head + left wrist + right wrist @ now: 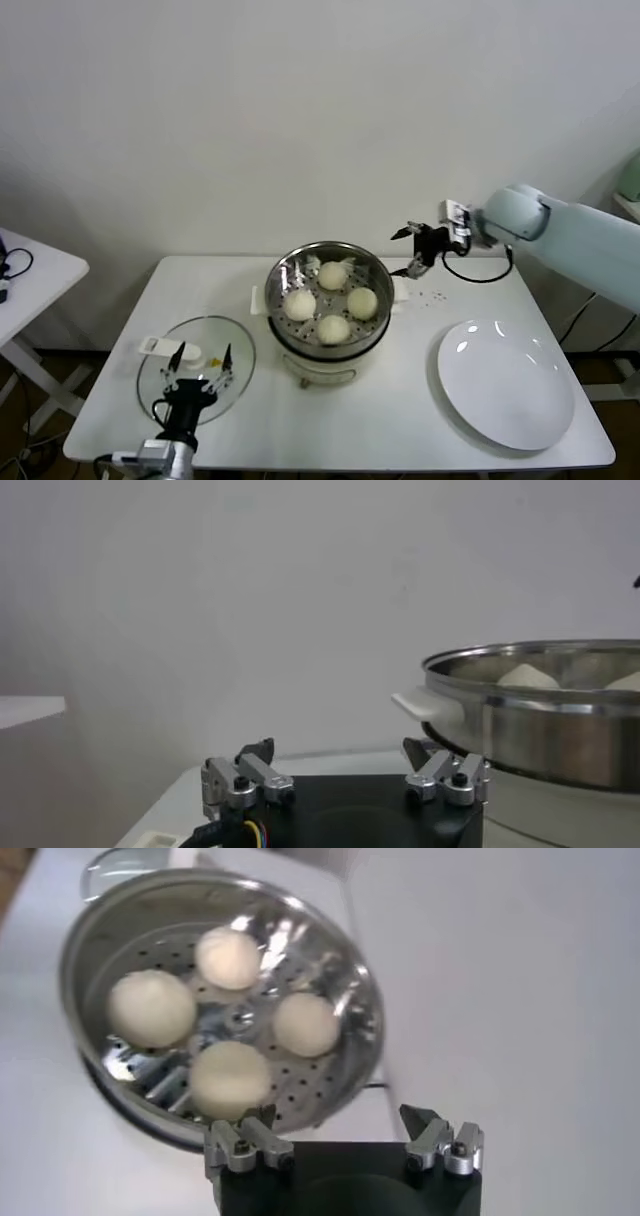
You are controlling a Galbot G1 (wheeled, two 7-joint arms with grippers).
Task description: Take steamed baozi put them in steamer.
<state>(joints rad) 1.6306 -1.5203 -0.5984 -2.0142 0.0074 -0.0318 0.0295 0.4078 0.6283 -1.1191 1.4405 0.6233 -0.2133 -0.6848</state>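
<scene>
With all 4 cream-white steamed baozi [332, 301] sitting in the shiny steel steamer [377, 322] at frame centre, the right gripper [410, 251] is hovering open and empty just right of its rim; the left gripper [196, 366], also open, is idling lower left.

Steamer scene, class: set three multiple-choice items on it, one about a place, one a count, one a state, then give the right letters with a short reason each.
1. Where is the plate?
A. on the robot's right of the steamer
B. under the steamer
C. on the side table

2. How many baozi lie in the steamer?
A. two
B. four
C. six

3. How is the right gripper?
A. shut on a baozi
B. open and empty
C. shut on the lid

Answers:
1 A, the head view shows the bare plate on that side.
2 B, four buns sit on the perforated tray.
3 B, its fingers stand apart beside the steamer's far right rim, holding nothing.
</scene>
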